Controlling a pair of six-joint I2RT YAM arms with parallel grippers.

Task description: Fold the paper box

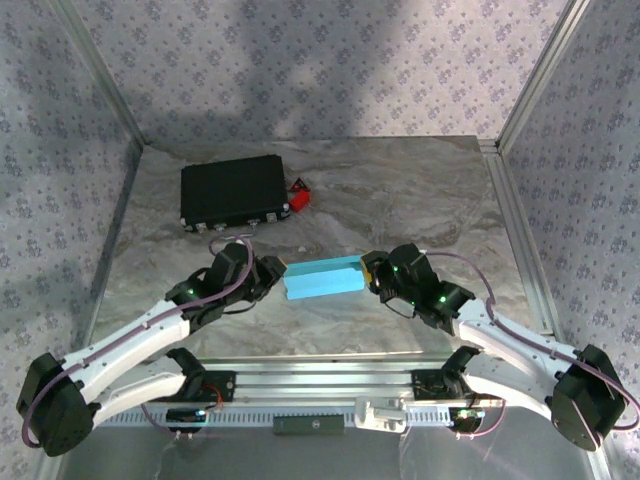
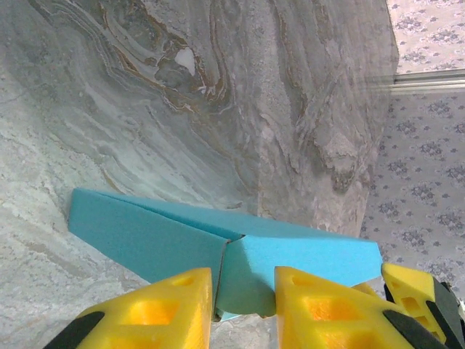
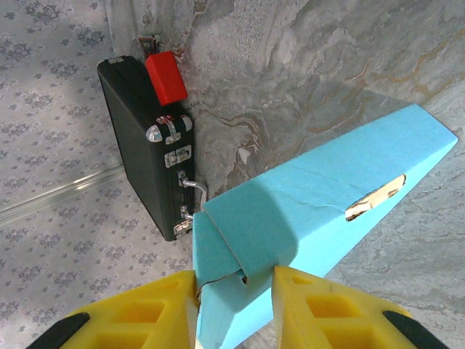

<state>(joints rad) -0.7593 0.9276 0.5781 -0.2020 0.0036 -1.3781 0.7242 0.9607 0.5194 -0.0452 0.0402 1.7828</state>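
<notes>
The paper box point(image 1: 322, 277) is a long light-blue carton held up above the middle of the table. My left gripper point(image 1: 278, 275) holds its left end and my right gripper point(image 1: 368, 272) its right end. In the left wrist view the yellow fingers point(image 2: 171, 309) of the left gripper point(image 2: 243, 298) press on both sides of the box's point(image 2: 160, 240) folded end flap. In the right wrist view the right gripper point(image 3: 234, 298) is shut on the other end of the box point(image 3: 327, 189), where a rounded shadow falls on the end. A small slot in the box's side shows white.
A black latched case point(image 1: 233, 193) lies at the back left, with a small red block point(image 1: 299, 196) by its right end. Both also appear in the right wrist view, the case point(image 3: 138, 138) and the block point(image 3: 166, 76). Patterned walls enclose the marbled table point(image 1: 420, 190).
</notes>
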